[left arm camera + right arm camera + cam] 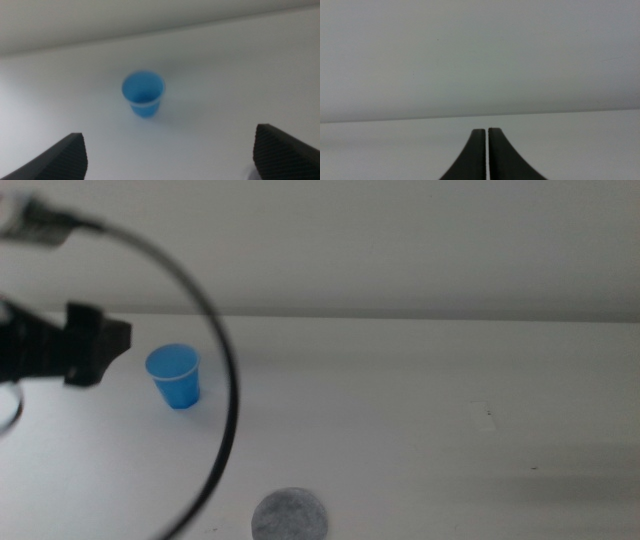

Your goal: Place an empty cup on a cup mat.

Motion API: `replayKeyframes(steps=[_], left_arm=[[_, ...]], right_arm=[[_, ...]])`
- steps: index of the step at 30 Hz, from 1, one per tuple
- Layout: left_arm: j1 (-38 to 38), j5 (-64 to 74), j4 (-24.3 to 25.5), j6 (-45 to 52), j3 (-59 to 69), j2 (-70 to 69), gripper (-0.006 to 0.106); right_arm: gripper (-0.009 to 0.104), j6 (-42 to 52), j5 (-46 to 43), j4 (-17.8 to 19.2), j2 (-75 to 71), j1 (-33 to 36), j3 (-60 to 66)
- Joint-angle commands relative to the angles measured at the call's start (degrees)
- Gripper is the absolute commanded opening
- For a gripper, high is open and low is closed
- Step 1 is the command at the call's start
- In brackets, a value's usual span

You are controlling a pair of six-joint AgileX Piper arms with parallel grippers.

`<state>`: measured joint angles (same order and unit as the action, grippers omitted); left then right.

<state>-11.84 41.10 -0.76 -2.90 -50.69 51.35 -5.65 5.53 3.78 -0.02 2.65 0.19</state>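
The small blue cup (175,375) stands upright and empty on the white table, left of the middle. It also shows in the left wrist view (143,93), ahead of and between the jaws. My left gripper (118,340) comes in from the left, just left of the cup and apart from it; its jaws stand wide open (170,155). The speckled grey cup mat (289,515) lies flat near the front edge, bare. My right gripper (487,150) is shut and empty, out of the middle view, facing bare table and wall.
A black cable (215,330) arcs from the left arm across the front of the middle view, between the cup and the mat. A pale wall (400,240) runs behind the table (450,410).
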Motion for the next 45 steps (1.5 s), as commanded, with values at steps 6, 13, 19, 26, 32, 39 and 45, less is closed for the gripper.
replayKeyframes(steps=[6,13,19,26,32,39,45], left_arm=[[-0.2,19.6,-1.6,-0.2,-19.0,16.0,0.088],[-0.2,24.1,-1.1,-0.5,-30.0,27.6,0.088],[-0.2,27.6,-0.1,-2.8,-35.2,34.9,0.088],[-0.2,34.0,0.8,-3.0,-42.8,44.6,0.088],[0.5,33.2,1.2,-2.6,-45.6,49.7,0.088],[2.1,28.9,-0.4,-1.5,-45.6,53.7,0.088],[3.3,26.4,0.2,-0.6,-45.6,56.2,0.088]], right_arm=[[-0.002,0.1,-0.3,0.6,-2.1,0.2,2.0],[-0.002,0.1,-0.3,0.6,-2.1,0.2,2.0],[-0.002,0.1,-0.3,0.6,-2.1,0.2,2.0],[-0.002,0.1,-0.3,0.6,-2.1,0.2,2.0],[-0.002,0.1,-0.3,0.6,-2.1,0.2,2.0],[-0.002,0.1,-0.3,0.6,-2.1,0.2,2.0],[-0.002,0.1,-0.3,0.6,-2.1,0.2,2.0]])
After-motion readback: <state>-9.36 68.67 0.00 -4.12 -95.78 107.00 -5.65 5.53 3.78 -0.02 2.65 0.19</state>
